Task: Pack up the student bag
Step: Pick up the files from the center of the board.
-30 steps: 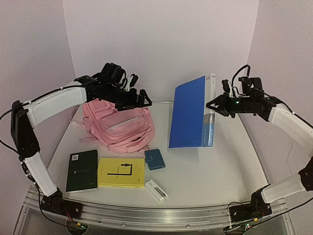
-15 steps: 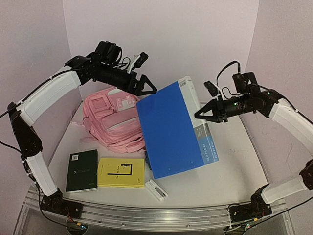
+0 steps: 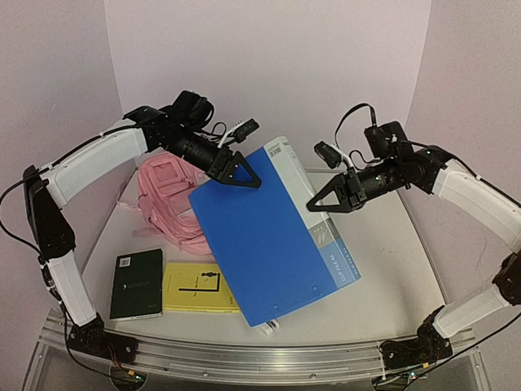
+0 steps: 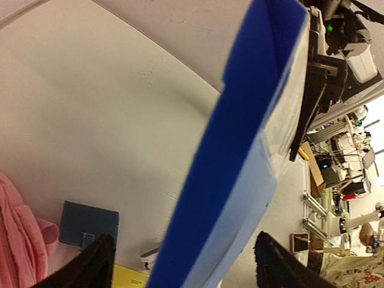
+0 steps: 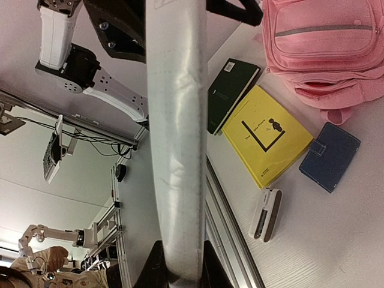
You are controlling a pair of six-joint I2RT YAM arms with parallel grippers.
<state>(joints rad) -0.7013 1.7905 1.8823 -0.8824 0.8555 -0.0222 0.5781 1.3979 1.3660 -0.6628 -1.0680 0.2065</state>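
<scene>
Packing the bag, binder in transfer. The blue binder (image 3: 260,244) hung tilted in the air above the bench (image 3: 383,269), its cover facing the overhead camera. The right claw (image 3: 316,204) was clamped on the binder's spine edge and evidently carried its weight. The wrist view showed that edge pinched between the two fingers.

The left claw (image 3: 238,177) stood at the middle of the binder's upper edge with its jaws apart and the binder's edge between them. One finger (image 4: 99,267) showed a clear gap to the cover, so no second grip was made yet. A wide, flat thing held by one edge tends to swing. The second claw was probably placed there to steady it or take it over for the trip toward the bag.

The bag (image 3: 167,191) lay on the bench at the back left, under the left arm, partly hidden behind the binder. Whether its main opening was unzipped could not be told.

Count:
- One bag.
- One binder.
- Two books lying flat at the front left, a dark notebook (image 3: 136,283) and a yellow book (image 3: 191,287).
- One blue pouch (image 5: 330,157).
- One white case (image 5: 265,215).
- Two claws.

The four small items lay flat below the binder, none of them in the bag.
</scene>
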